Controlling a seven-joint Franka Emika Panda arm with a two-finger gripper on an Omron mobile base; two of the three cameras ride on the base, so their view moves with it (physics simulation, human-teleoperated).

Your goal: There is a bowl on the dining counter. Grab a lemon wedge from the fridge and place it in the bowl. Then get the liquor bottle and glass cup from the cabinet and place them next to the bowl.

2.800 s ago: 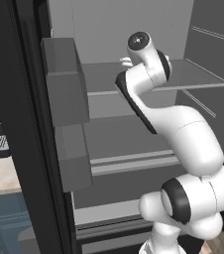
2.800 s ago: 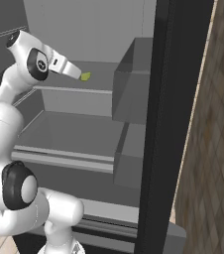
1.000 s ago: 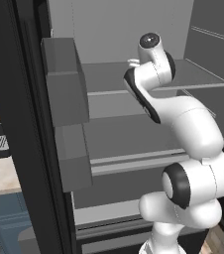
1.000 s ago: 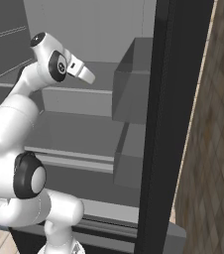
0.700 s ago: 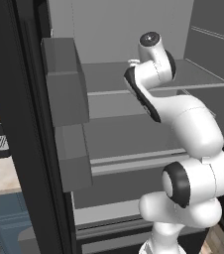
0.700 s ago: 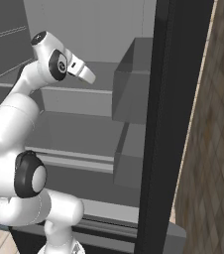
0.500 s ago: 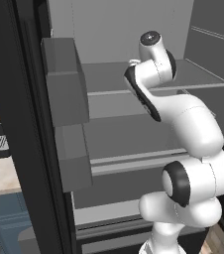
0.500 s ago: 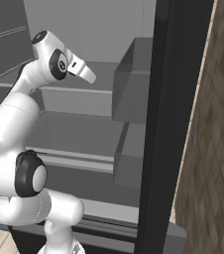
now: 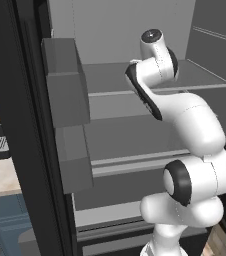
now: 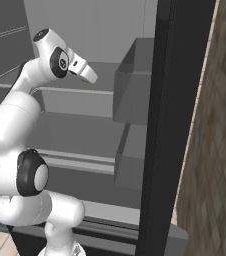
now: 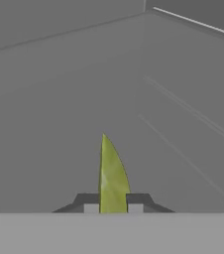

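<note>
One lemon wedge (image 11: 112, 178) pinched by gripper (image 11: 113, 202), apparently tip-forward

The lemon wedge (image 11: 113, 178) is seen between the jaws of the gripper (image 11: 113, 202), apparently just above the fridge's upper shelf (image 9: 205, 80), with door bins (image 10: 132, 85) to the right.

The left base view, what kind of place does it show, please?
Most likely the inside of an open fridge in a kitchen. Grey shelves run across the back, box-like door bins hang on the open door, and the end effector holds a yellow-green lemon wedge.
</note>
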